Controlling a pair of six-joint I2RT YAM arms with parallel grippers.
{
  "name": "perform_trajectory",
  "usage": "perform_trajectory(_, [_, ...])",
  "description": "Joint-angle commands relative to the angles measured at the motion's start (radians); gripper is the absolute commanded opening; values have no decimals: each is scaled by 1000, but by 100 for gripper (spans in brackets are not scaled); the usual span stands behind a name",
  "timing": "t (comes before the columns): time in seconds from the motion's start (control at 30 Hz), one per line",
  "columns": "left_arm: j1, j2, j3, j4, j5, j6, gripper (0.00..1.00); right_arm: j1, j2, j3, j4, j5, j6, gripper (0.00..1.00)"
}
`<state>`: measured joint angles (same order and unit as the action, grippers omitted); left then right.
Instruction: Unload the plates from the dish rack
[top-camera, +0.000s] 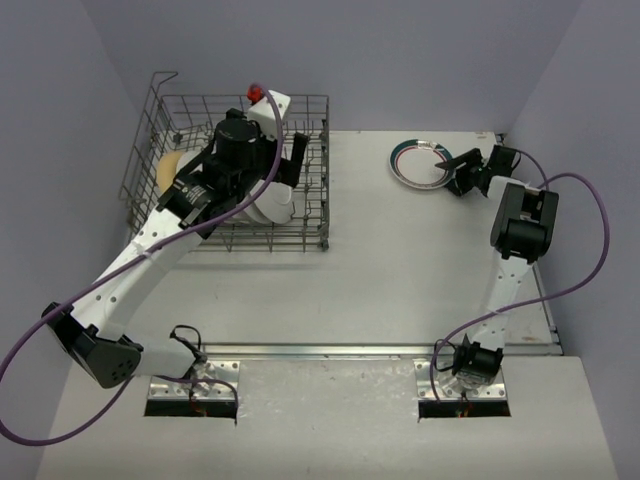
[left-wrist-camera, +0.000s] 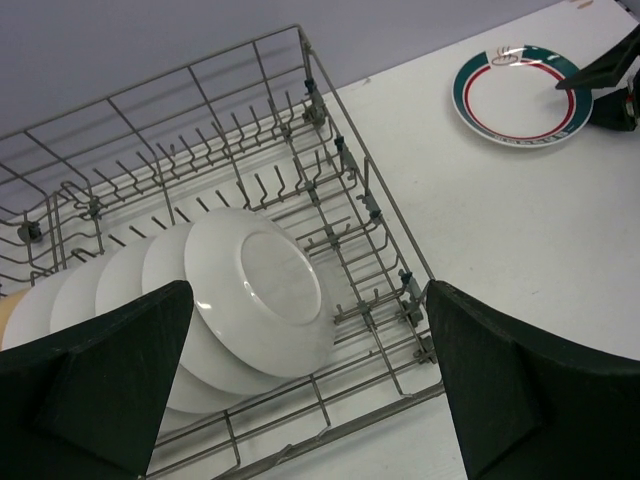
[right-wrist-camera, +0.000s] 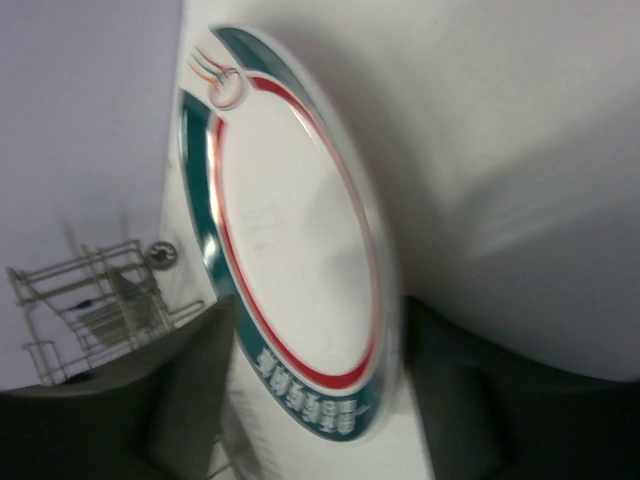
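The grey wire dish rack (top-camera: 300, 243) stands at the table's far left; it also shows in the left wrist view (left-wrist-camera: 330, 130). Several white plates (top-camera: 272, 207) stand on edge in it, backs showing in the left wrist view (left-wrist-camera: 265, 290), with a tan plate (top-camera: 170, 170) at the left end. My left gripper (top-camera: 285, 170) hovers open and empty above them (left-wrist-camera: 310, 400). A teal-and-red-rimmed plate (top-camera: 420, 162) lies flat at the far right (left-wrist-camera: 520, 95). My right gripper (top-camera: 458, 175) is open, fingers either side of its near rim (right-wrist-camera: 320, 390); the plate (right-wrist-camera: 290, 230) is blurred.
The rack's raised wire handle (top-camera: 160, 80) is at its far left corner. Purple cables loop beside both arms. The table's right edge (top-camera: 545, 300) runs just past the right arm. Grey walls close in behind and on both sides.
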<state>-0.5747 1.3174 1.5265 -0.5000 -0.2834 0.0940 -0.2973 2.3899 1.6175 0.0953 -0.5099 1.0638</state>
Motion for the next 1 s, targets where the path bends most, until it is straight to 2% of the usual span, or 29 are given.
perform_trajectory(0.0, [42, -7, 39, 4, 18, -52, 100, -1, -9, 62, -7, 10, -15, 82])
perform_trajectory(0.07, [58, -7, 44, -10, 45, -73, 100, 1, -35, 56, -41, -15, -35, 91])
perform_trajectory(0.17, [107, 9, 75, -55, 109, -111, 100, 8, -105, 12, -127, -30, -96, 95])
perform_trajectory(0.27, [173, 31, 104, -102, 230, -159, 94, 15, -230, -55, -202, 14, -222, 97])
perform_trajectory(0.33, [199, 43, 123, -122, 313, -166, 87, 18, -330, -92, -275, 51, -342, 97])
perform_trajectory(0.5, [224, 90, 114, -140, 349, -189, 82, 20, -542, -182, -463, 107, -599, 97])
perform_trajectory(0.7, [371, 195, 141, -162, 525, -272, 72, 20, -835, -372, -503, 85, -770, 99])
perform_trajectory(0.8, [416, 243, 142, -145, 579, -292, 71, 21, -992, -513, -505, 2, -813, 99])
perform_trajectory(0.97, [435, 287, 115, -92, 601, -318, 71, 24, -1166, -636, -540, -73, -873, 99])
